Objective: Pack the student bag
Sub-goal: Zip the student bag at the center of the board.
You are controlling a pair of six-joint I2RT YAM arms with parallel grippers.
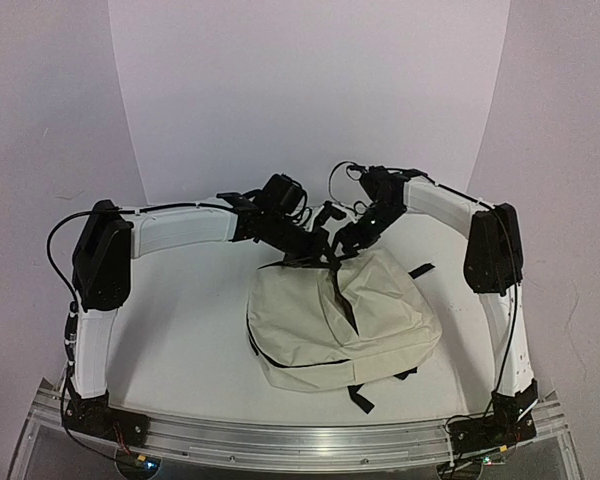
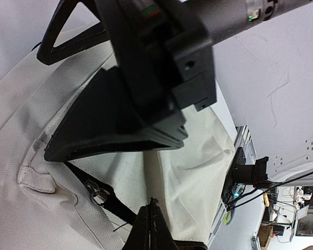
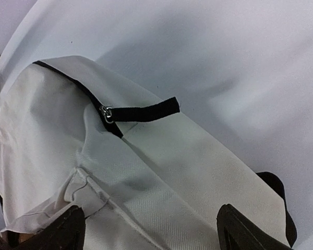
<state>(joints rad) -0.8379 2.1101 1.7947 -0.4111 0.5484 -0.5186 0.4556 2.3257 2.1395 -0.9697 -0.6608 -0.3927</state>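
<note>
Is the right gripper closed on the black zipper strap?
No. The right gripper stands open over the student bag, and the black zipper strap lies free beyond it.

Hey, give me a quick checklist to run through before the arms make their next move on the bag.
1. Bag lying on the table: ok.
2. Left gripper shut at the bag's top edge: ok.
3. What the left gripper is holding: cannot tell.
4. Right gripper open over the bag: ok.
5. Zipper pull visible in the right wrist view: ok.
6. Bag open for packing: cannot tell.
</note>
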